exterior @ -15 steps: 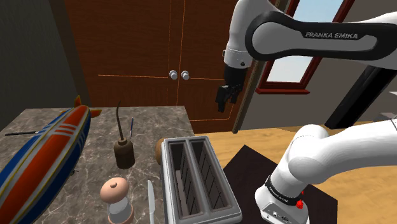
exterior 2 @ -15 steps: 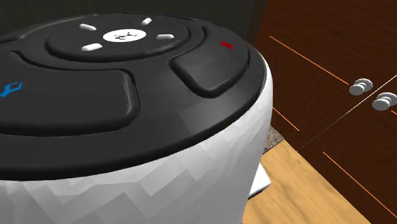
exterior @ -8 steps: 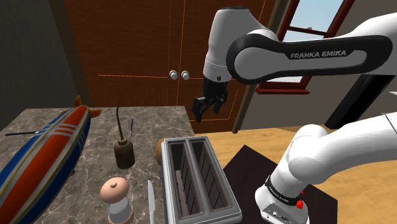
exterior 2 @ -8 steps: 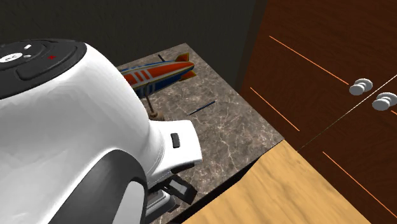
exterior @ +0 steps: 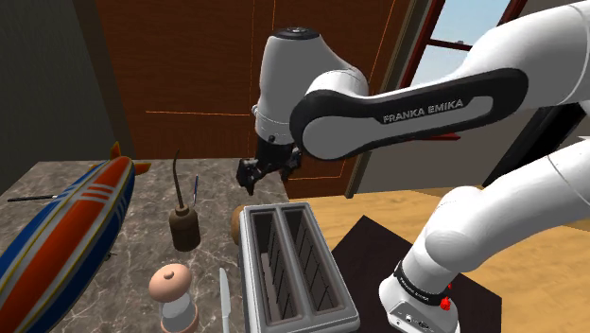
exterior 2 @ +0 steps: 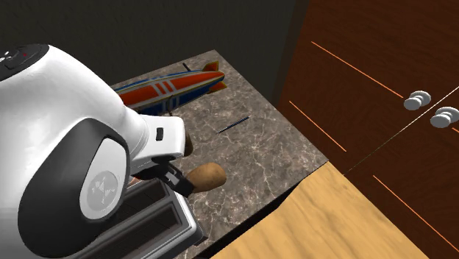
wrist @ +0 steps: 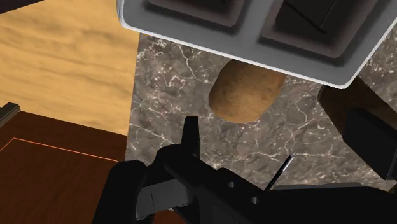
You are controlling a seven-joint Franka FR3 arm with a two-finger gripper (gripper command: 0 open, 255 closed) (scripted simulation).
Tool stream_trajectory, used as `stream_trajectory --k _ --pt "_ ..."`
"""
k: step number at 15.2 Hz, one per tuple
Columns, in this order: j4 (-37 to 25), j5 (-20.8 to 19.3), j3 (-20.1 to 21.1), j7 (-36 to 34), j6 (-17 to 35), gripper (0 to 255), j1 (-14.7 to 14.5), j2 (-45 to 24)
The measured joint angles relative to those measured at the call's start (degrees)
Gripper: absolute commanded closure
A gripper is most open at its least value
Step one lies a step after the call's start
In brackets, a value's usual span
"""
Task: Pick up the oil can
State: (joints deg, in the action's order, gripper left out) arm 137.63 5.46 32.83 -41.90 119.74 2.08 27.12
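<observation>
Brown oil can (exterior: pixel 184 227) stands upright, to the shoulder view's left of our gripper (exterior: pixel 253 176); we cannot tell its spread.

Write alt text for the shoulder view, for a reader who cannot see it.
A white robot arm holds its black gripper above a dark marble counter, up and right of a brown oil can with a long thin spout. A silver toaster stands in front, a striped toy airplane on the left.
</observation>
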Motion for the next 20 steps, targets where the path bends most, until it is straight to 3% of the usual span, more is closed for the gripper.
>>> stream_trajectory --k 5,9,12,15,17,20 --pt "-7.31 -9.05 10.56 -16.05 5.26 0 6.03 -11.65" --pt "-15.53 -22.65 17.70 -31.40 5.13 0 10.13 -23.78" --pt "-22.98 -35.33 19.43 -43.91 1.89 0 8.18 -34.81" --pt "-31.74 -45.64 16.75 -52.91 -2.64 0 2.24 -44.89" --pt "-34.73 -48.53 15.44 -55.65 -4.16 0 -0.29 -47.88" --pt "-34.66 -50.34 14.55 -57.47 -3.44 0 -1.25 -49.43"
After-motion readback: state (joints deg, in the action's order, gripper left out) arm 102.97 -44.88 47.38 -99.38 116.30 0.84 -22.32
